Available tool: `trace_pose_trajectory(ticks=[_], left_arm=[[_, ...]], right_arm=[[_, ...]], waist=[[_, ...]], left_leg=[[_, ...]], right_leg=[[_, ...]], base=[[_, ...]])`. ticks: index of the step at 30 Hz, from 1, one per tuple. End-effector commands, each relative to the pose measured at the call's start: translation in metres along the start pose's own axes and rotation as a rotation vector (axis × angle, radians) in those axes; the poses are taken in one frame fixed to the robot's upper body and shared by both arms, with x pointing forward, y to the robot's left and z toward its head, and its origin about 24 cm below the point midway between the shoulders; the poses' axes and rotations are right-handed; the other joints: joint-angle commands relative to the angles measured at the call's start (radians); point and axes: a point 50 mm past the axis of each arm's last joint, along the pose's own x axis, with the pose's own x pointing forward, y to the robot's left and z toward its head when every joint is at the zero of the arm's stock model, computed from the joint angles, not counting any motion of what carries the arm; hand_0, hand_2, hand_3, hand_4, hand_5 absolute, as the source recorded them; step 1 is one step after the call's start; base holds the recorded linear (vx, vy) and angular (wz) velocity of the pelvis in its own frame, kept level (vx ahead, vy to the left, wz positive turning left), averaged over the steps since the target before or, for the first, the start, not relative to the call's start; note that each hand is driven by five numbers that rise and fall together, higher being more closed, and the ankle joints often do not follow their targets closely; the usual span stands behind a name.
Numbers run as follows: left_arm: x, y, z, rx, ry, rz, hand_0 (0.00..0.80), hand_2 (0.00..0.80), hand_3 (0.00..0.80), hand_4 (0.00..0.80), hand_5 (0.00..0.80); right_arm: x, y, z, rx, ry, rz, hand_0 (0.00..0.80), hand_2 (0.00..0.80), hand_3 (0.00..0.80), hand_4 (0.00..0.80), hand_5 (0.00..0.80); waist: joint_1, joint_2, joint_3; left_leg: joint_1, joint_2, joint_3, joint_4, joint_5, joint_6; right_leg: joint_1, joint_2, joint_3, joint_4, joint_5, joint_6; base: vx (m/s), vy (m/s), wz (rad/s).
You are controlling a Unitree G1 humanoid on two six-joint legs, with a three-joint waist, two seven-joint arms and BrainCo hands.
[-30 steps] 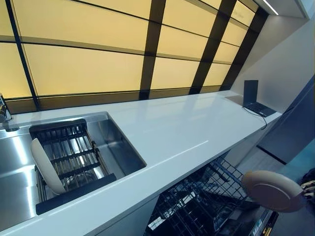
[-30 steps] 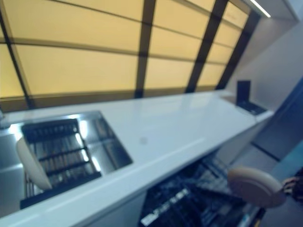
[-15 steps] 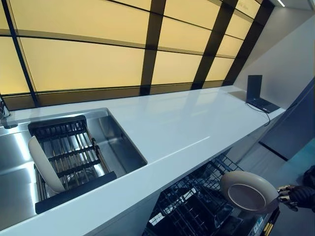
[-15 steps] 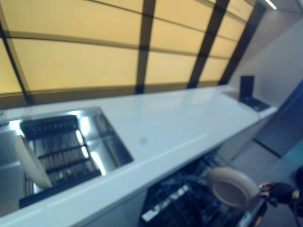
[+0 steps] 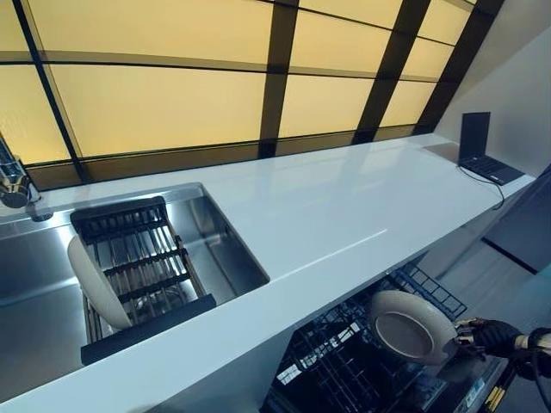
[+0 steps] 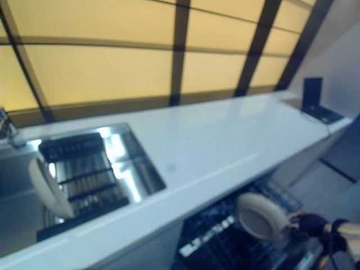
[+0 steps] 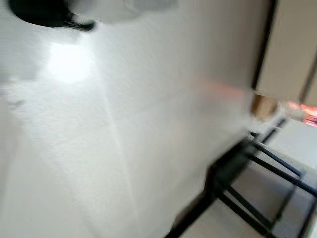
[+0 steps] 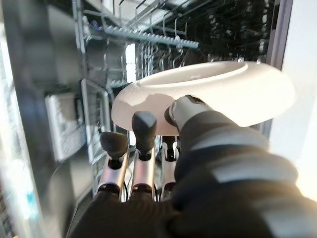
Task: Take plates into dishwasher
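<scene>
My right hand (image 5: 492, 336) comes in from the lower right and grips a beige plate (image 5: 411, 327) by its rim, thumb (image 8: 190, 110) on top and fingers (image 8: 143, 130) underneath. The plate hangs tilted over the pulled-out dishwasher rack (image 5: 344, 370) below the counter edge. In the right wrist view the plate (image 8: 213, 91) sits just above the rack's wire tines (image 8: 153, 37). A second beige plate (image 5: 97, 283) stands on edge in the black drying rack (image 5: 138, 267) inside the sink. My left hand shows in no view.
A long white counter (image 5: 344, 206) runs rightward from the steel sink (image 5: 34, 284), with a faucet (image 5: 13, 182) at far left. A dark laptop (image 5: 482, 155) sits at the counter's far right end. Tall amber window panels rise behind.
The right hand has carried the plate leftward to over the dishwasher rack. The camera has shifted too.
</scene>
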Motion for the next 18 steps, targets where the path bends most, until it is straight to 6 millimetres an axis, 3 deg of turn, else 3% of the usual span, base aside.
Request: trace_pose_trajectory(ticks=[1,18], left_arm=[[0.003,-0.002,0.018,-0.038,-0.074,0.024,0.0,0.0,0.0,0.0,0.0],[0.006,-0.015,0.036,-0.048,-0.107,-0.008,0.0,0.0,0.0,0.0,0.0]], right_arm=[[0.01,0.001,0.028,-0.032,-0.075,-0.026,0.8,0.8,0.8,0.8,0.8],[0.042,0.031,0.007,-0.078,0.062,0.019,0.8,0.8,0.8,0.8,0.8]], waist=[[0.04,0.001,-0.002],[0.051,0.038,0.031]], left_leg=[[-0.061,-0.022,-0.027,-0.019,0.029,0.049],[-0.068,-0.035,-0.046,-0.019,0.032,0.048]], right_leg=[[0.017,-0.015,-0.001,0.082,-0.063,0.058],[0.011,-0.025,-0.011,0.098,-0.079,0.045]], base=[[-0.027,-0.009,0.05],[-0.005,0.001,0.05]])
